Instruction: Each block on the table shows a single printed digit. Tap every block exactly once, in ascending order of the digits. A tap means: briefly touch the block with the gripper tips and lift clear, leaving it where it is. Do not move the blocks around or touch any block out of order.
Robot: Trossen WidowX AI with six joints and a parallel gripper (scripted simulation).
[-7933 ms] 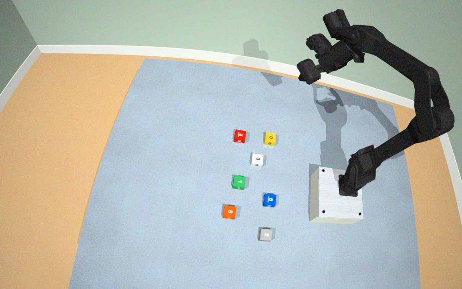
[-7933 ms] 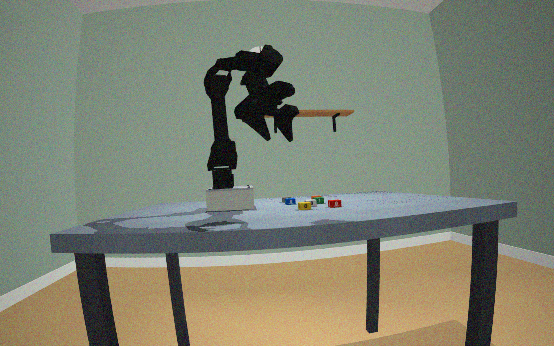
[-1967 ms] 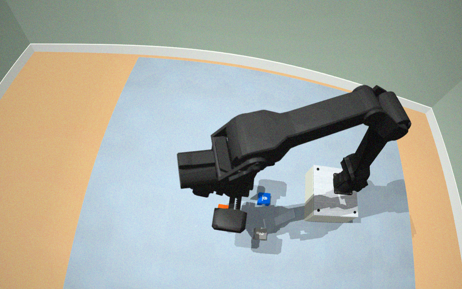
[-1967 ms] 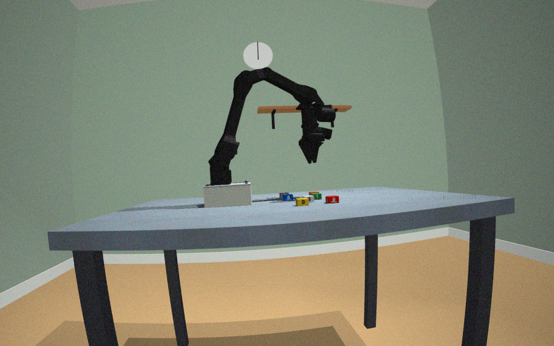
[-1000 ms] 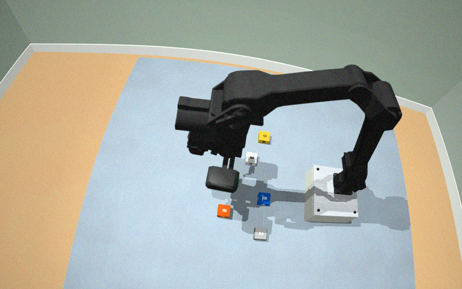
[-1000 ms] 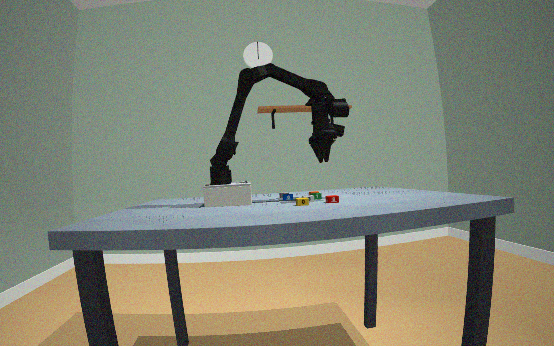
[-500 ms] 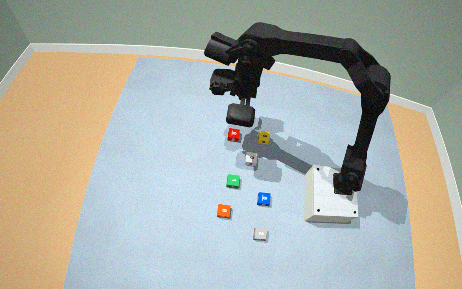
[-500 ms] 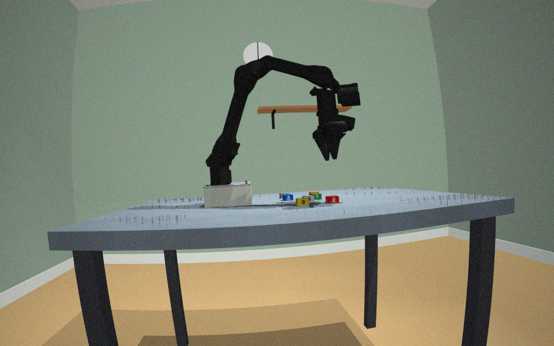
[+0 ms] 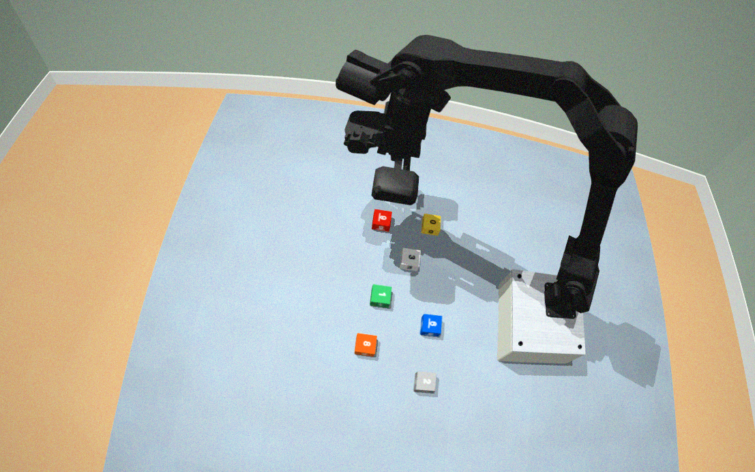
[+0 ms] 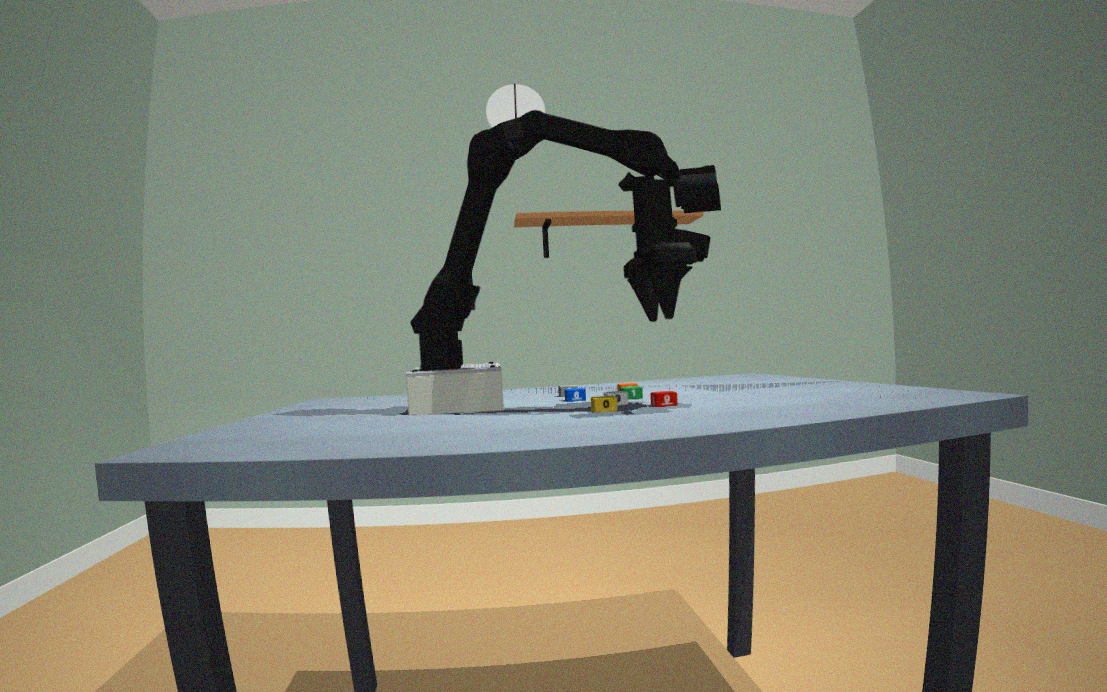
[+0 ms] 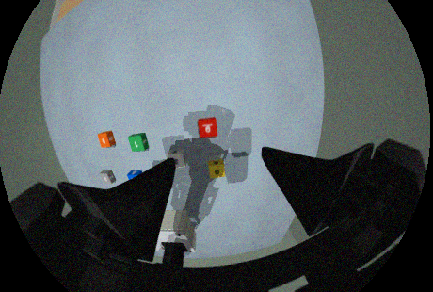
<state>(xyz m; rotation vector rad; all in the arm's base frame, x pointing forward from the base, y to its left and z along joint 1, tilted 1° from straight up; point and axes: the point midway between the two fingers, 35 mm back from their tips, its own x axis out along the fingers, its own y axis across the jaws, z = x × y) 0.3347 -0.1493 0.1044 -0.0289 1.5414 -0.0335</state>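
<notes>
The open, empty tool (image 10: 658, 311) hangs high over the red block 9, with the yellow block 0 (image 9: 431, 224), lowest digit, at its 6 o'clock.

From my top view, seven digit blocks sit on the table (image 9: 239, 194) left of the arm base mount (image 9: 538, 320). Block 9 (image 9: 381, 219) lies left of block 0 (image 9: 431, 224); block 3 (image 9: 410, 258) sits nearer, then block 1 (image 9: 380, 295), block 6 (image 9: 431, 324), block 8 (image 9: 365, 344), block 2 (image 9: 425, 382).
</notes>
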